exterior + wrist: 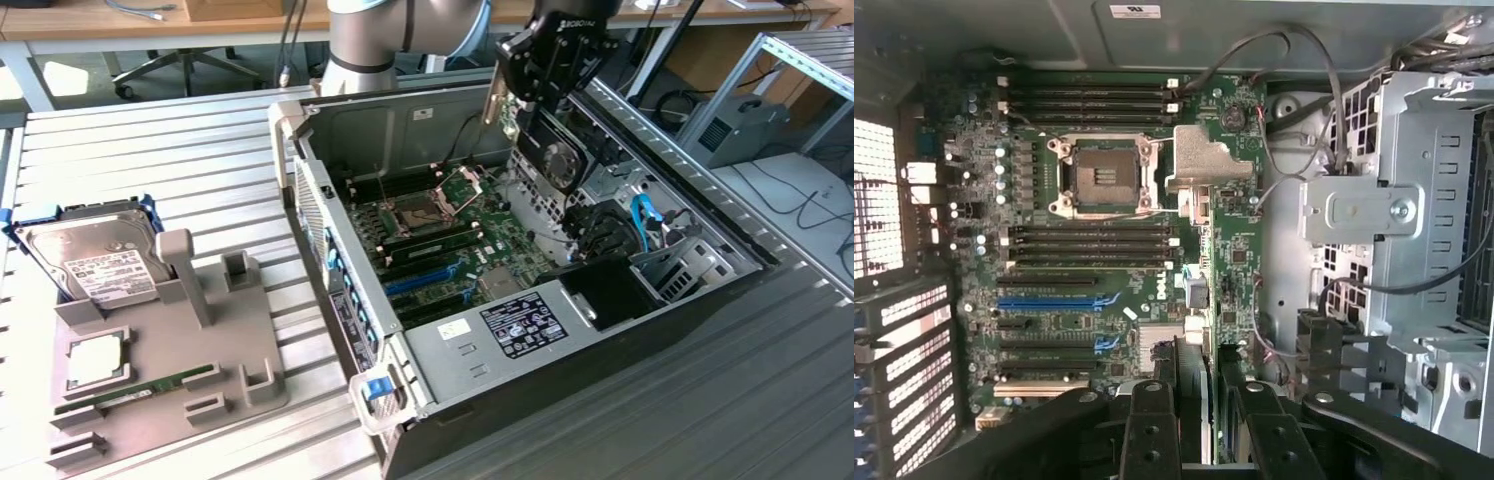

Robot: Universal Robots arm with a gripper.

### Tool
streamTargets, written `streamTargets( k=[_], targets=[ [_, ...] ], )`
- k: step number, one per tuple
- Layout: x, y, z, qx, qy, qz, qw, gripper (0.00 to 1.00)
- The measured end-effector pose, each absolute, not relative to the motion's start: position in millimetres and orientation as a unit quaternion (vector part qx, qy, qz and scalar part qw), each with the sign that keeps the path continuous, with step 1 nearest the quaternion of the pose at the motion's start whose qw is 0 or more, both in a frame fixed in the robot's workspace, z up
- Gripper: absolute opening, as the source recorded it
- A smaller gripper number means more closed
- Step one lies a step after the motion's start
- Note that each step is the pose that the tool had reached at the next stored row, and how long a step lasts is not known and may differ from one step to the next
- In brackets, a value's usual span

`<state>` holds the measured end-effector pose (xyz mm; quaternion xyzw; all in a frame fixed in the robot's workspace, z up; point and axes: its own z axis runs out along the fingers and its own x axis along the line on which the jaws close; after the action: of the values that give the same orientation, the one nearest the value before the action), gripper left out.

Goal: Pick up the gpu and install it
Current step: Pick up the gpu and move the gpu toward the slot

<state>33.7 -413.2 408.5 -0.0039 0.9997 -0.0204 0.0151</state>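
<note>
Below the jaws, the open grey metal computer case (304,150) leaves free room over its green motherboard (1239,250); the gripper (1199,398) clamps the thin black rectangular gpu (558,160) edge-on.

I'm working in a robotics lab: an opened computer tower (467,350) on a ribbed metal counter (160,150), an office chair (174,65) and aluminium framing (805,62) behind.

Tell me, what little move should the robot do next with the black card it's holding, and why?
Probably carry it sideways, staying high, until it hangs over the blue slots on the motherboard. The gripper is shut on the gpu above the open computer case, and in the wrist view the card's edge sits well off from those slots.
</note>
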Motion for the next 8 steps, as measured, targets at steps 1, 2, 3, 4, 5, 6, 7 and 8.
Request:
streamTargets(
  k=[1, 2, 3, 4, 5, 6, 7, 8],
  targets=[
    [37, -412, 407, -0.006, 1.0, -0.021, 0.015, 0.27],
    [38, -411, 407, -0.006, 1.0, -0.021, 0.015, 0.27],
    [40, -411, 407, -0.007, 1.0, -0.021, 0.015, 0.27],
    [43, -410, 406, -0.008, 1.0, -0.021, 0.015, 0.27],
    [46, -410, 406, -0.008, 1.0, -0.021, 0.015, 0.27],
    [49, -410, 406, -0.008, 1.0, -0.021, 0.015, 0.27],
    [51, -409, 405, -0.009, 1.0, -0.022, 0.015, 0.27],
    [54, -409, 405, -0.009, 1.0, -0.022, 0.015, 0.27]
  ],
)
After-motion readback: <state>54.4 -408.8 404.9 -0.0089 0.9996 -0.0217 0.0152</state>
